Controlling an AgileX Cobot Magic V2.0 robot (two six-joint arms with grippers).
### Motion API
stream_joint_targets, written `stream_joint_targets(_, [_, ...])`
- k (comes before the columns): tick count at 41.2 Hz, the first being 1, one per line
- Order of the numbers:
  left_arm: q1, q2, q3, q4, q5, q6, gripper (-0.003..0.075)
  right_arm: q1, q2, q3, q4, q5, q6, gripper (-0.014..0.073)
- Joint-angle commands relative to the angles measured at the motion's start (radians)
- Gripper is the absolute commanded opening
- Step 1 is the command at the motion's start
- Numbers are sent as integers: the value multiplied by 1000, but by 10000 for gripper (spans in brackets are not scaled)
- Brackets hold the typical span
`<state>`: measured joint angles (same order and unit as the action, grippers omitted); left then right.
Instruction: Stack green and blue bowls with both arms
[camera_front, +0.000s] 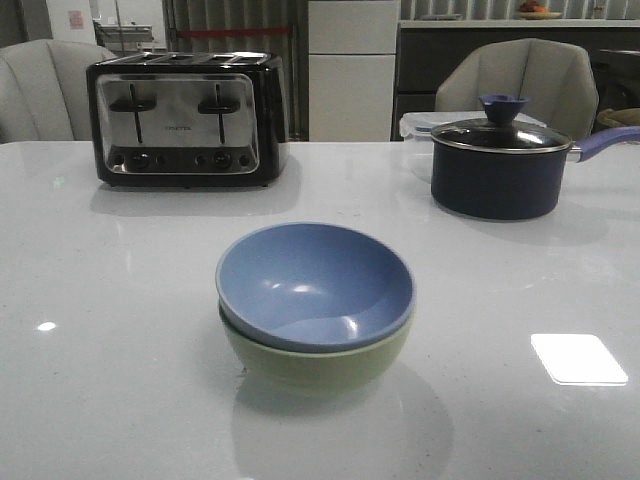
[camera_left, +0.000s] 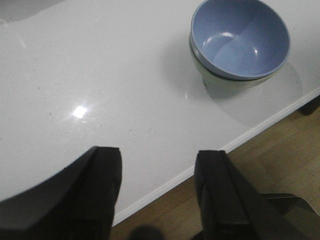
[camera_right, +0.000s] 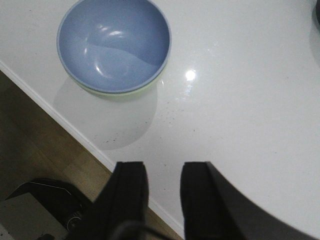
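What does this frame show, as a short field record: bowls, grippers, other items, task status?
bowls: blue bowl nested inside green bowl, both upright, near the front edge of the table
left gripper: open, empty, apart from the bowls, over the table edge
right gripper: open with a narrower gap, empty, apart from the bowls
other items: toaster at the back left; dark saucepan with lid and purple handle at the back right
task status: stack looks done; neither arm touches it

left tool (camera_left: 157, 192): matte black, blocky | right tool (camera_right: 162, 197): same
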<state>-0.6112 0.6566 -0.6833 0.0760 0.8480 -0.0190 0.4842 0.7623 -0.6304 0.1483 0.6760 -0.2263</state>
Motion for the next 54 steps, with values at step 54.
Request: stream_joint_targets(54, [243,-240,122,-59,-283,83,100,-2,-7,-27,-2,-51,-12,28])
